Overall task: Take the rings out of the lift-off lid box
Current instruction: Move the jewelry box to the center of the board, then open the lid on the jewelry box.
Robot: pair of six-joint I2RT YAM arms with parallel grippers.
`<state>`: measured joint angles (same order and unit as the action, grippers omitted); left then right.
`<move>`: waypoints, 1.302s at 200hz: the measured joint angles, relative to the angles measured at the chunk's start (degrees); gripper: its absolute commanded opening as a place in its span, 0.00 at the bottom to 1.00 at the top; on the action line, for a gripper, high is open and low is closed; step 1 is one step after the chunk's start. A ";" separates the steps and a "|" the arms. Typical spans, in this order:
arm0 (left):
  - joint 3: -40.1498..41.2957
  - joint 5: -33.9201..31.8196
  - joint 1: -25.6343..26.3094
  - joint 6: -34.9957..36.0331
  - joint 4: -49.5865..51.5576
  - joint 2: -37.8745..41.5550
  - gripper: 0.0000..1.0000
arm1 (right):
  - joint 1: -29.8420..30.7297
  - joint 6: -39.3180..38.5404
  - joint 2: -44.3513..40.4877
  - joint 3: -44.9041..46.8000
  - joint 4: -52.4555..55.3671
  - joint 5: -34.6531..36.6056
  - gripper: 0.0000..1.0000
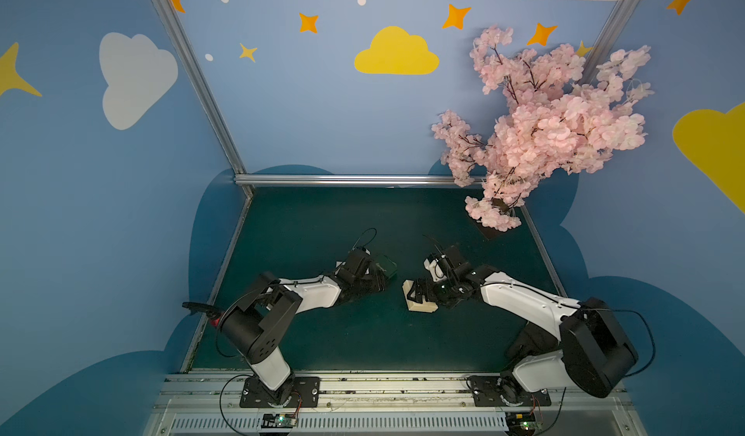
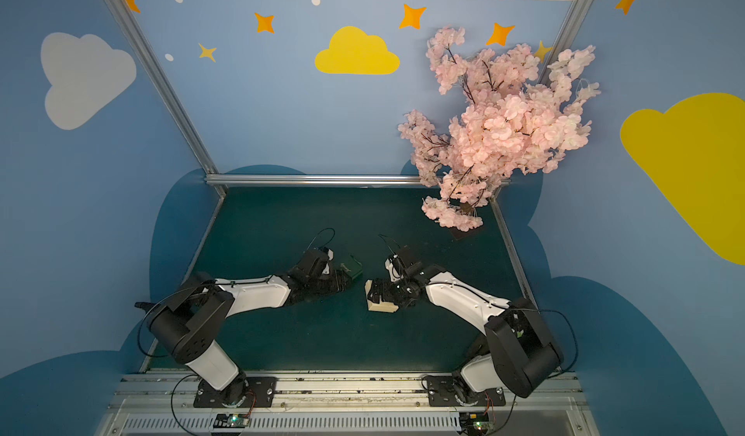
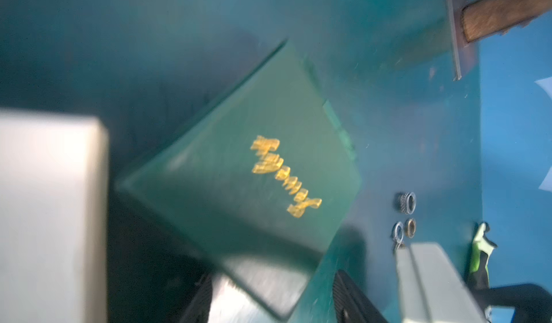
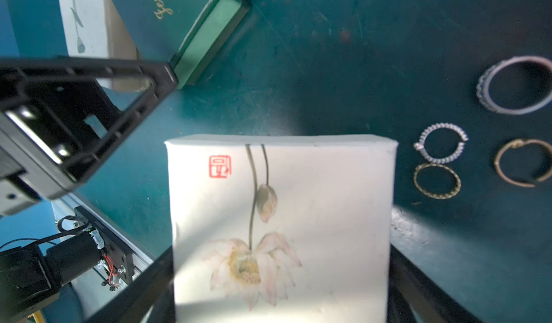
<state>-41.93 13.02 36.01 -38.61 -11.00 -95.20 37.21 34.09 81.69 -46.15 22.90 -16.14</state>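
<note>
Rings [image 4: 441, 143], four in all, are lying loose on the teal bench [image 4: 298, 67] just beside the white box [image 4: 328, 187]: two silvery with beaded edges, two gold-toned. The right claw [image 4: 280, 251] is clamping that box, which is showing a painted lotus and a red seal stamp. The left claw [image 3: 271, 279] is hanging parted, loose around a corner of the one green box [image 3: 239, 157], whose gold script is reading "Jewel" before the frame edge is cutting it off.

White box [image 4: 280, 217]: cream-white, pale pink lotus print, grey-green stems, small red seal stamp. Green box [image 3: 254, 172]: dark green, gold script lettering. Rings [image 4: 442, 126]: two silvery, two gold-toned. Tabletop [image 1: 322, 232] dark teal. Walls [image 1: 302, 111] blue, yellow and white clouds, orange stars. Blossom tree [image 1: 544, 131] pink. Arms [image 1: 310, 293]: white shells, black joints.
</note>
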 measured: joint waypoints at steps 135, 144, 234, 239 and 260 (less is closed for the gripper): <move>6.69 1.75 3.67 -4.31 -0.87 8.66 0.64 | 0.02 3.50 0.90 0.85 -5.66 -1.09 0.94; 6.69 1.75 3.93 -4.57 -1.03 8.94 0.64 | 0.02 3.63 0.90 0.92 -5.81 -1.09 0.94; 7.26 3.28 5.27 -7.52 -5.55 8.85 0.63 | 0.04 5.40 0.90 1.57 -7.06 -1.33 0.94; 7.26 3.41 5.27 -7.58 -5.77 8.61 0.63 | 0.04 5.55 0.90 1.60 -7.19 -1.38 0.94; 7.26 3.80 5.27 -7.91 -6.40 7.96 0.63 | 0.04 5.90 0.90 1.62 -7.41 -1.51 0.94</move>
<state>-34.68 16.82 41.28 -46.52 -17.41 -87.24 37.26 39.99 82.59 -44.53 15.49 -17.65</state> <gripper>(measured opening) 0.632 0.943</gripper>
